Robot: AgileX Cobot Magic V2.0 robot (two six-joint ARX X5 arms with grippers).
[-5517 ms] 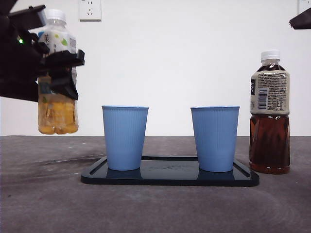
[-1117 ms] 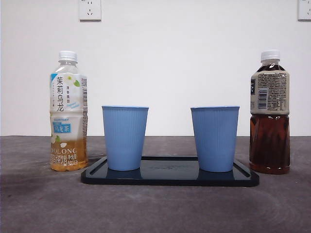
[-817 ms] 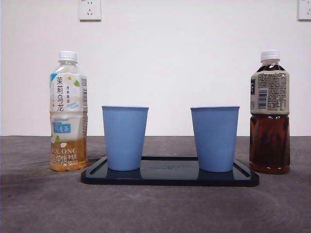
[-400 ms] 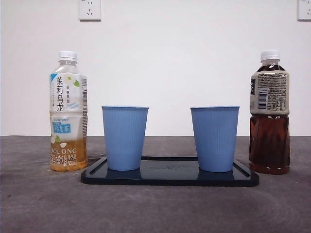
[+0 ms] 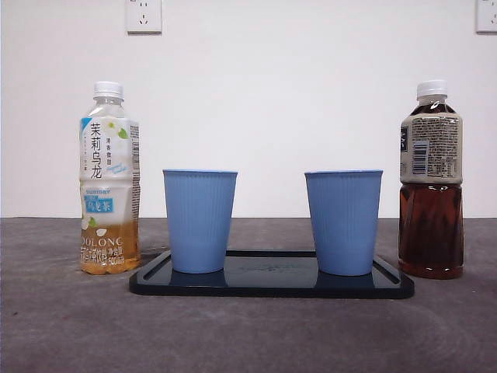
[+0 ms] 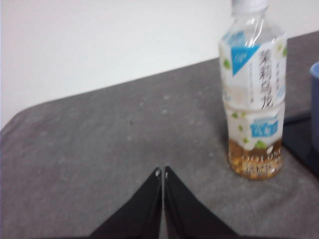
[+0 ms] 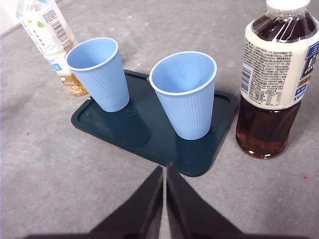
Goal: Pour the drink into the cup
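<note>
Left wrist: oolong bottle (image 6: 254, 94) beyond tool (image 6: 163, 173).

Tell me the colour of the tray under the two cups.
Dark teal tray; it shows best in the right wrist view.

Even, bright light with soft shadows; the left wrist view looks slightly blurred.

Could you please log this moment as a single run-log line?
oolong bottle: upright on table, free | dark tea bottle: upright, capped | two blue cups: on tray | left pincer: shut, empty | right pincer: shut, empty
</note>
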